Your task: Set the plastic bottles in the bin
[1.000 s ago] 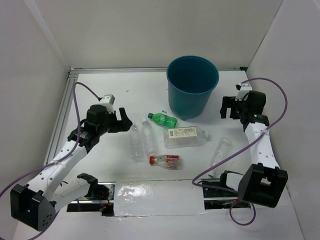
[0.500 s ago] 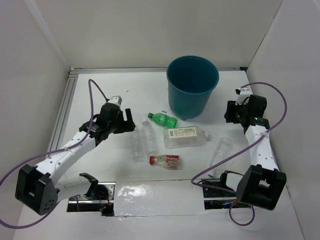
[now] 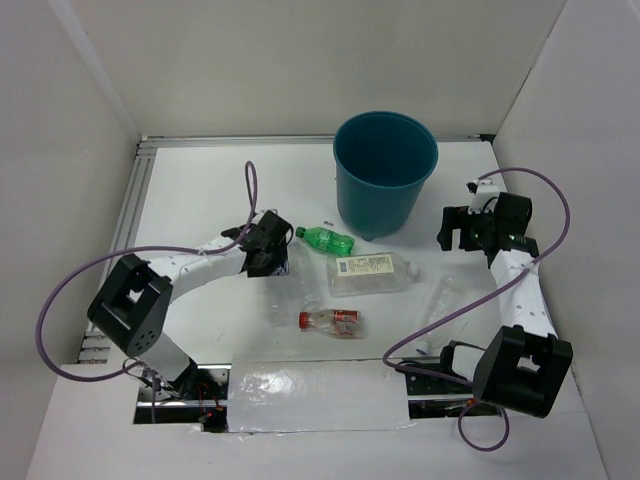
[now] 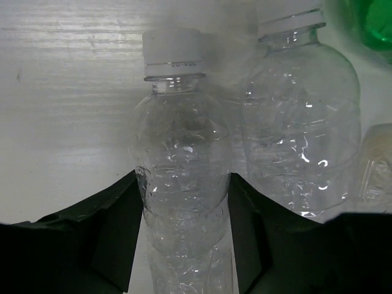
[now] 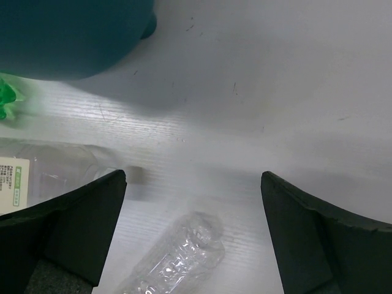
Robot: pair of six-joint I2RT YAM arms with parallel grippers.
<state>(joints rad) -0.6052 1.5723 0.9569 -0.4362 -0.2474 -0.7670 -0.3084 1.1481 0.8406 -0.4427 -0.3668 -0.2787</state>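
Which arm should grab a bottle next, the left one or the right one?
Left arm. Its jaws sit tight on both sides of a clear bottle lying on the table. The right arm has its jaws wide open, with a second bottle near them but not gripped.

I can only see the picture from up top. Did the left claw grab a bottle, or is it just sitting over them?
Observer: Its wrist camera shows a slim clear bottle between the left gripper, with the fingers against both of its sides.
Child: And the bottle next to it?
Observer: The second clear bottle lies outside the fingers, not gripped.
Child: Is the right claw holding something?
Observer: No. The right gripper is wide open, with a loose clear bottle lying below it.
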